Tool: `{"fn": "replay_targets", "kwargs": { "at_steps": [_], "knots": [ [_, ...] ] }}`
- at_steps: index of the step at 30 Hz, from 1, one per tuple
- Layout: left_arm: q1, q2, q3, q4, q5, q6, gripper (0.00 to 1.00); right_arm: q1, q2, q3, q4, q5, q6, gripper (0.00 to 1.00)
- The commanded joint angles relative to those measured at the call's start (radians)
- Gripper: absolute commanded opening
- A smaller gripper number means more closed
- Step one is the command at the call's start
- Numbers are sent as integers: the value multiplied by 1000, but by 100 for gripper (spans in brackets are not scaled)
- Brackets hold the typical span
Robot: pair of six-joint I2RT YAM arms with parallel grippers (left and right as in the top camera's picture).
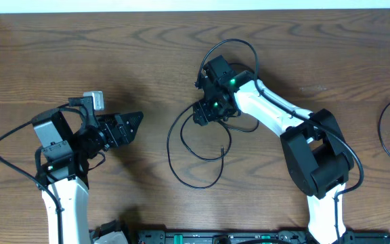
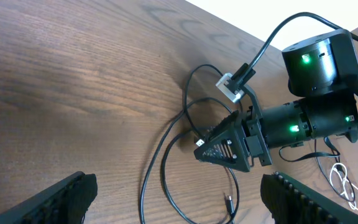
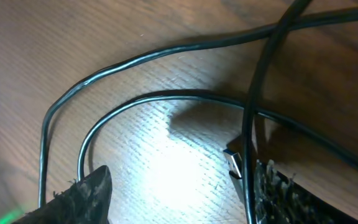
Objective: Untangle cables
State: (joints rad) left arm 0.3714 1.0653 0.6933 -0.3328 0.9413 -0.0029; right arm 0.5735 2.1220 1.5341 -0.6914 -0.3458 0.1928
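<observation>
Here the right gripper, its arm stretched in and its wrist bent down, hangs low over the looped black cables. Its jaws stand apart, with a small plug just beside one finger and nothing gripped. Left of the cables, the left gripper points toward them, wide open and empty.
</observation>
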Motion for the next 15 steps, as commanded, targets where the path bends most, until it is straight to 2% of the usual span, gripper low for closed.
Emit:
{"fn": "replay_targets", "kwargs": {
  "at_steps": [1,13,15],
  "knots": [
    [5,-1,-3,-2,20,9,90,2,14,-12,-5,-24,-35,69],
    [5,-1,-3,-2,20,6,89,20,94,-12,16,-37,-45,69],
    [5,-1,-3,-2,20,6,89,28,94,-12,40,-85,-68,69]
  ]
}}
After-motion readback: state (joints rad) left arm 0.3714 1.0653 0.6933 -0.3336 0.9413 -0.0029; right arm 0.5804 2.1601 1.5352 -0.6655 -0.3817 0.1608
